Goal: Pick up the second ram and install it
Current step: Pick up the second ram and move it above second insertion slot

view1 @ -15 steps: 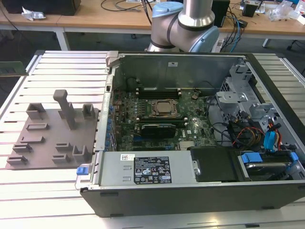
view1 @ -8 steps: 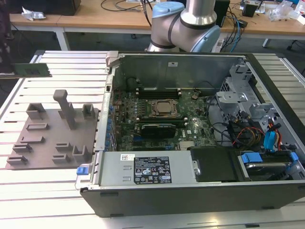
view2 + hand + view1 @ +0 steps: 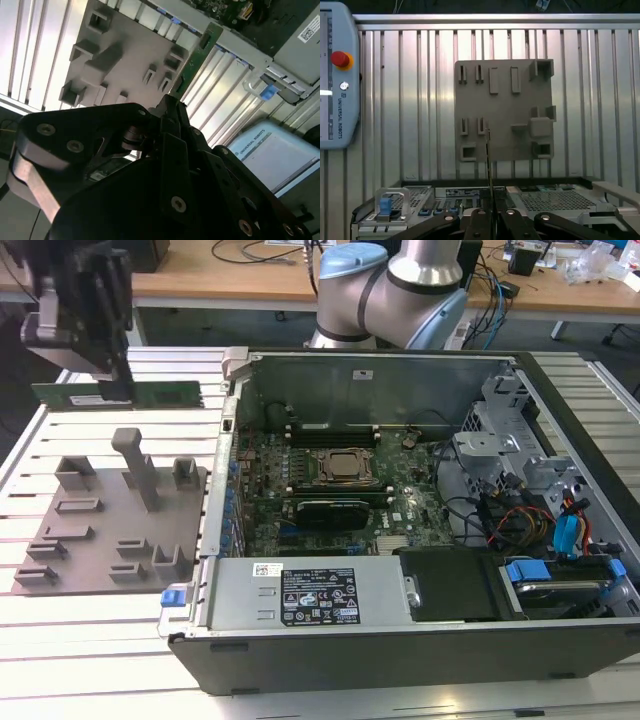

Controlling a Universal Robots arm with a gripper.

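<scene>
The gripper (image 3: 110,388) is shut on the second ram (image 3: 165,394) above the grey holder plate (image 3: 100,525); the ram looks light, stiff and fragile, and is best pinched by its edges.

bright even room light, white glare on the slatted table (image 3: 22,50), hand (image 3: 170,102) dark up close, soft shadows

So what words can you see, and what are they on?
Black label on the computer case: print too small to read.
White label beside it: too small to read.
Teach pendant: one line of maker's lettering, not quoted here.
The second ram: no readable text.
</scene>
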